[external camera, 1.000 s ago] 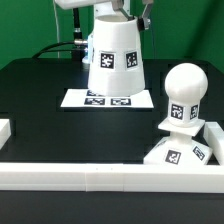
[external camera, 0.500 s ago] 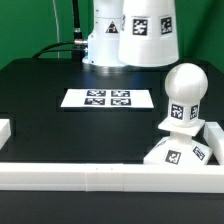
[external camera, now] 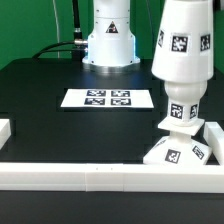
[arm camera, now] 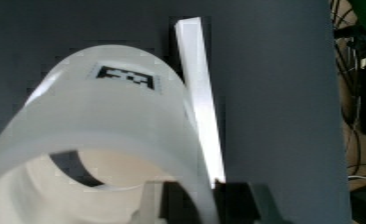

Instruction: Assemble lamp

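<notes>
The white tapered shade hangs upright at the exterior view's right. Its open lower end is down over the round top of the bulb piece, so only the bulb's lower half and tagged neck show. The bulb piece stands on the tagged white base beside the front wall. In the exterior view a bit of the gripper shows at the top right, beside the shade. In the wrist view my gripper is shut on the shade's wall, with one dark finger inside the rim and the other outside.
The marker board lies flat at the table's middle. The robot's white pedestal stands behind it. A white wall runs along the front edge, with a short white block at the exterior view's left.
The shade has travelled from above the marker board to the exterior view's right and come down over the bulb's round top, whose lower half still shows below it.
</notes>
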{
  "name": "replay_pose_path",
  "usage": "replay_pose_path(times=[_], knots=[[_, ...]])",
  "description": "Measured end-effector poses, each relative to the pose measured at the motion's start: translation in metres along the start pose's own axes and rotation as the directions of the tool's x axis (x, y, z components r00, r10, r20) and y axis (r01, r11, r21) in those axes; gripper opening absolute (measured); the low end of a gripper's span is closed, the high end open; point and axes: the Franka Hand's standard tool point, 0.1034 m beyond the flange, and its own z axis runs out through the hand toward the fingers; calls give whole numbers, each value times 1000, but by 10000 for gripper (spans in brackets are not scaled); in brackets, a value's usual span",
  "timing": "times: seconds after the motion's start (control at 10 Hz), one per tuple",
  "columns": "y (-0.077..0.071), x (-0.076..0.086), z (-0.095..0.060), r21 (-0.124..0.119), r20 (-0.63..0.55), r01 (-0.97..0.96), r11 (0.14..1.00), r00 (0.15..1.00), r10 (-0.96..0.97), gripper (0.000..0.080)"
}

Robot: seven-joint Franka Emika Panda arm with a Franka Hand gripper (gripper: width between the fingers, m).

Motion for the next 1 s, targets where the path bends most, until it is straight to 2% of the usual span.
replay_pose_path(times=[0.5, 0.9, 1.0], knots=[[11, 8, 36, -12, -2, 6, 1000, 1000, -6, 45], [15, 7, 43, -15, 9, 3, 1000, 1000, -3, 45], [15, 7, 43, -15, 10, 3, 1000, 1000, -2, 122]])
